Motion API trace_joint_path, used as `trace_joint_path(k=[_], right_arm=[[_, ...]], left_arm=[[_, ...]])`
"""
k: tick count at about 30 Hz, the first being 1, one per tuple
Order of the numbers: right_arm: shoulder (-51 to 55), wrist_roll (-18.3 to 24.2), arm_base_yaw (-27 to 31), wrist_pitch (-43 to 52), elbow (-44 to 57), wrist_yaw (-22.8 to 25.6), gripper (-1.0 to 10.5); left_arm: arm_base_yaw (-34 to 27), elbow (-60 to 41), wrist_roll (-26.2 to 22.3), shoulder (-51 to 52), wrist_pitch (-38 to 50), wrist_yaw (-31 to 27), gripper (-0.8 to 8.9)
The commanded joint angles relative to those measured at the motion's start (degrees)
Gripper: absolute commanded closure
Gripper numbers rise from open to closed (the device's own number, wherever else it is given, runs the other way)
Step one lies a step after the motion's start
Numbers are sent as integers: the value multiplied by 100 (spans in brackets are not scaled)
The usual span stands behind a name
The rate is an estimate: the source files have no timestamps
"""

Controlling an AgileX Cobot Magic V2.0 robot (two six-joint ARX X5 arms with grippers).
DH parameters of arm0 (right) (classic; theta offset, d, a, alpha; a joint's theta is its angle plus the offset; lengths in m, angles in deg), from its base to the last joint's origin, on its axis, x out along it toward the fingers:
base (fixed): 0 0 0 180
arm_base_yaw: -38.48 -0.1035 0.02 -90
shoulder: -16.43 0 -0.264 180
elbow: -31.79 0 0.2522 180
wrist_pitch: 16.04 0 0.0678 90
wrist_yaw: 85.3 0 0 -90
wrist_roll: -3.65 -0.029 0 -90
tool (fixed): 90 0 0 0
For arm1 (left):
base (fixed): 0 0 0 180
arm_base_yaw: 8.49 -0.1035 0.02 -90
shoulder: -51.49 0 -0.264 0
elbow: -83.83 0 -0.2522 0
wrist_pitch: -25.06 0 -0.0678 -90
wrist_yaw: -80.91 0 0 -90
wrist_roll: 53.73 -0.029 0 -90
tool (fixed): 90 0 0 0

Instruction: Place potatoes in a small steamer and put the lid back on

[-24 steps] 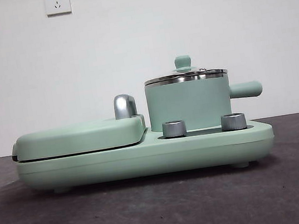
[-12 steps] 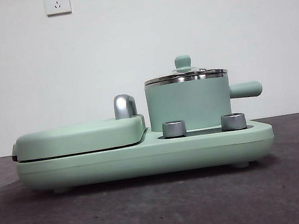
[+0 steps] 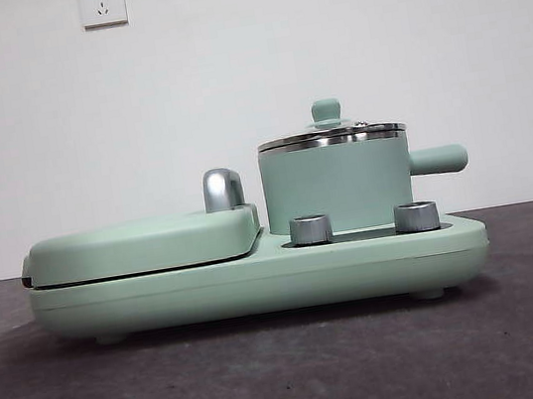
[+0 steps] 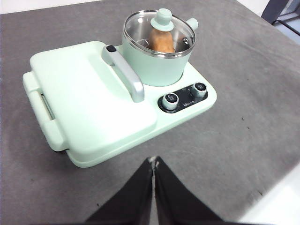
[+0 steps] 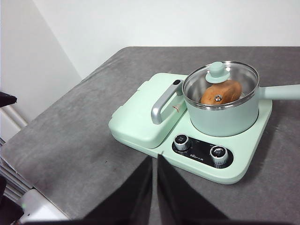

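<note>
Nothing has moved since earlier frames. Potato lies inside the small steamer, lid seated on its rim, pot on the mint-green cooker base. Left gripper and right gripper both pressed together, well apart from the cooker, holding nothing.

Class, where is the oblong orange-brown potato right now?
The oblong orange-brown potato lies inside the mint-green cylindrical steamer pot, under the closed round glass lid, seen through it in both wrist views.
</note>
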Motion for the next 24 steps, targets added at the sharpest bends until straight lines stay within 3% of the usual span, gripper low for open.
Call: trace_joint_path(k=[1,5,11,17,24], right_arm=[[-39,66,-22,76,-48,0,932],[-39,66,-22,76,-48,2,932],[-39,66,-22,76,-48,0,932],[-39,66,-22,76,-48,-7,932],[-39,66,-22,76,-50,-17,932]], left_arm=[[-345,-129,7,201,151,9,809],[-1449,-1165,-442,863,1215,7,809],[-2828,-3541,-614,2070,2986,9,809],[-3364,-5193,-605,2973,3539,7,809],[-3648,-5921,-614,3318,3965,7,809]])
